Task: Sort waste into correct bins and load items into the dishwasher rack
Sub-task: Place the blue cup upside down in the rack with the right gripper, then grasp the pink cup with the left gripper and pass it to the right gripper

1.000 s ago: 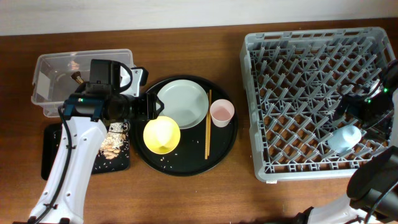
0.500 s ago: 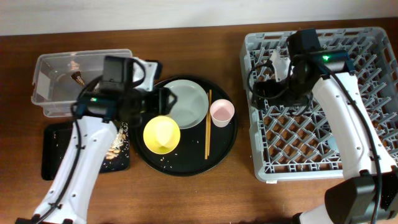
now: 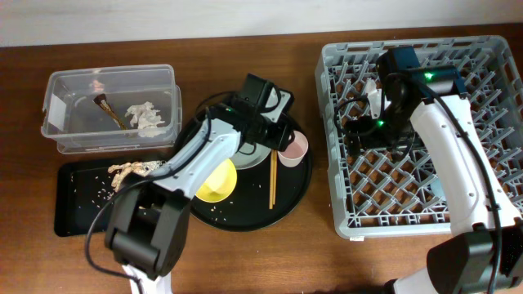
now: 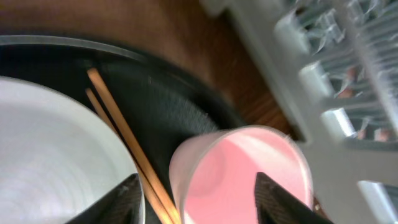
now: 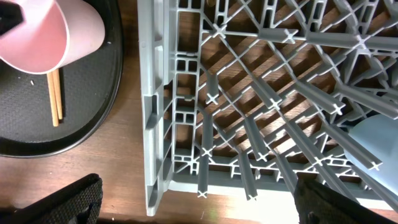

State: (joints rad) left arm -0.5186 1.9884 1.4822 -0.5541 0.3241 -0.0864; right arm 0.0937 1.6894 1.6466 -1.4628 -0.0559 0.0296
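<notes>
My left gripper (image 3: 283,139) (image 4: 200,202) is open over the round black tray, its fingers on either side of the pink cup's wall, beside the wooden chopsticks (image 3: 272,175) (image 4: 121,134). The grey-green plate (image 3: 252,155) (image 4: 50,149) lies partly under that arm, with the yellow bowl (image 3: 214,180) beside it. My right gripper (image 3: 354,135) (image 5: 205,208) is open and empty above the left side of the grey dishwasher rack (image 3: 409,61) (image 5: 161,112). The light blue cup (image 3: 438,189) (image 5: 379,134) sits in the rack.
The clear box (image 3: 110,82) holds white tissue (image 3: 147,118) and the wrapper (image 3: 109,108). The shallow black rectangular tray (image 3: 82,204) holds food scraps (image 3: 131,169) and crumbs. The round black tray (image 3: 245,214) (image 5: 93,124) lies between the bins and the rack.
My left arm swung right from the bins to the pink cup, and tissue now lies in the clear box. My right arm came from the rack's right side to its left.
</notes>
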